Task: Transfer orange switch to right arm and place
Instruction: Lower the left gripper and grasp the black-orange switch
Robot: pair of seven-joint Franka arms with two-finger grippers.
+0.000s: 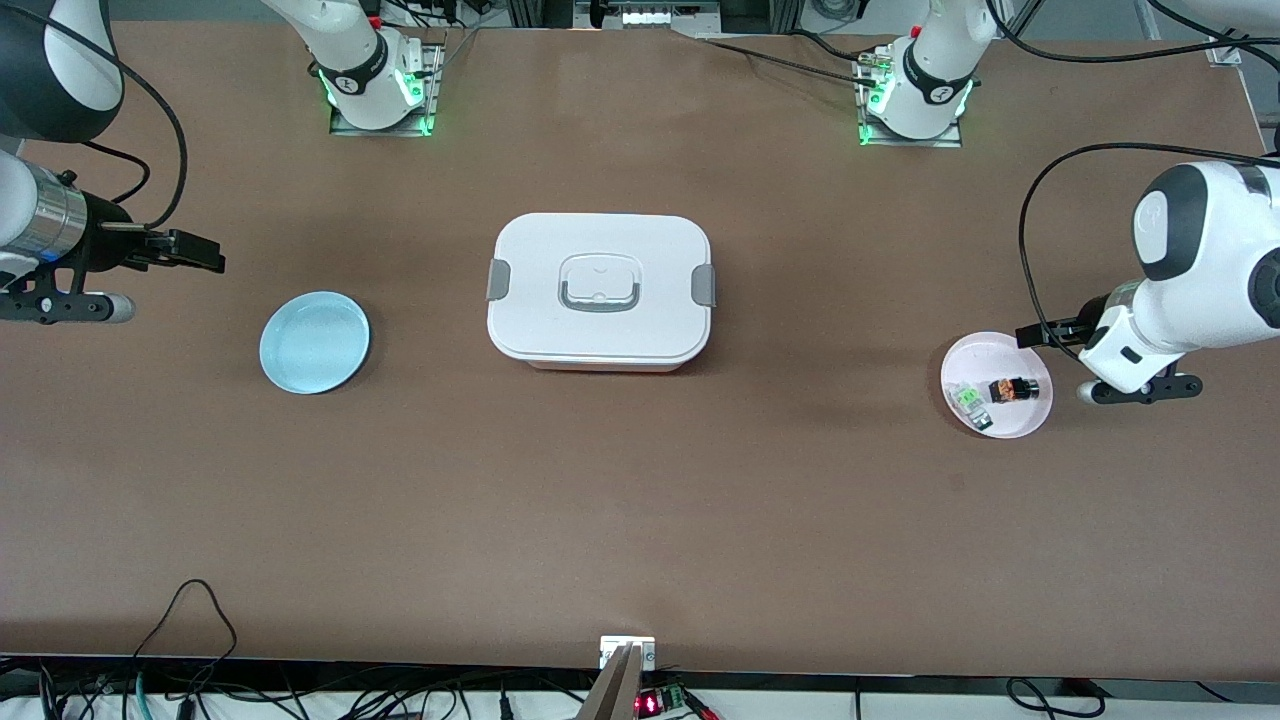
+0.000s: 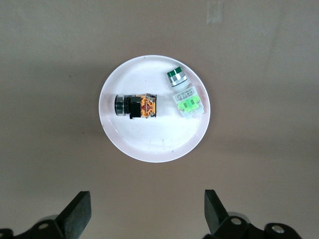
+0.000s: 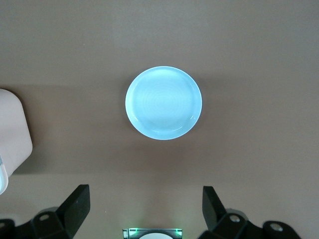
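Left pincer [image 2: 144, 214]: fingers spread wide, nothing held; at the right edge of the front view it hangs over the worktop [image 1: 640, 500] just beside the pink plate [image 1: 1030, 420]; its own wrist view shows both fingertips low in the frame, apart from the plate.
Right pincer [image 3: 142, 211]: fingers likewise spread wide, empty; at the left edge of the front view, over the worktop near the blue plate [image 1: 314, 342], which sits bare at the centre of the right wrist view.
Orange switch [image 1: 1012, 389]: black blocky body with an orange part, lying on its side in the pink plate, right of the frame's centre line and a little below mid-height.
Green-and-clear component [image 1: 968, 402]: in the same plate, just beside the switch; a small pale label shows on it in the left wrist view, writing too small to read.
White lidded box [image 1: 598, 290]: centre of the frame, grey handle on the lid, grey clasp at each short side; no writing legible.
Arm bases: along the top edge, each with a green light; a round mark on each dark collar cannot be read.
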